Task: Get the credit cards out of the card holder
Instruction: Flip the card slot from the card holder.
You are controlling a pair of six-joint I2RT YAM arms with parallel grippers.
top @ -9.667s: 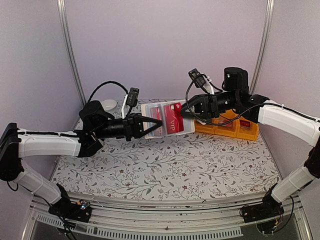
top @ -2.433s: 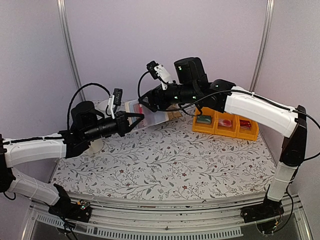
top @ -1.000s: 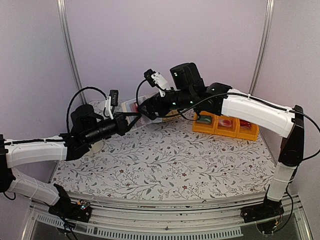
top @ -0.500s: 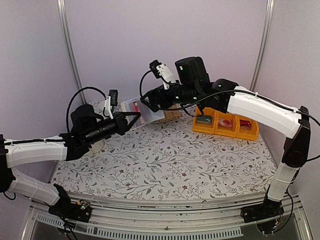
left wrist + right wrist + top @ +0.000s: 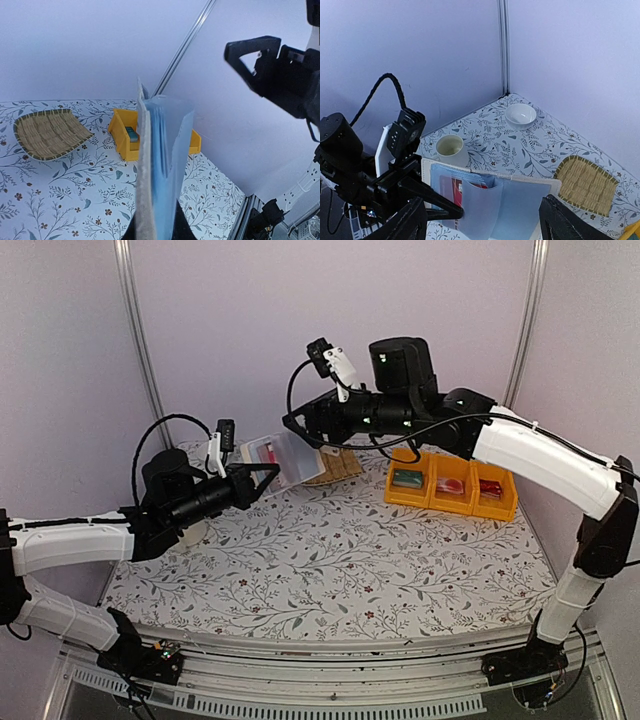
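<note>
The beige card holder (image 5: 278,458) hangs open in the air over the back left of the table. My left gripper (image 5: 266,473) is shut on its left edge. In the right wrist view its clear pockets (image 5: 495,205) face up, and a red-pink credit card (image 5: 456,192) sits in the left one. The left wrist view shows the card holder (image 5: 145,170) edge-on, with pale blue leaves fanned out. My right gripper (image 5: 297,426) hovers open just above and to the right of it, touching nothing. Its fingers (image 5: 412,222) stand far apart.
A yellow bin row (image 5: 452,502) with small items stands at the back right. A woven straw mat (image 5: 338,468) lies behind the holder. A cup (image 5: 451,146) and a white bowl (image 5: 521,114) stand at the back left. Walls close in on three sides.
My right gripper has lifted up and back to the right, away from the holder's pockets, its jaws narrowing a little. The left gripper still holds the holder in much the same place.
</note>
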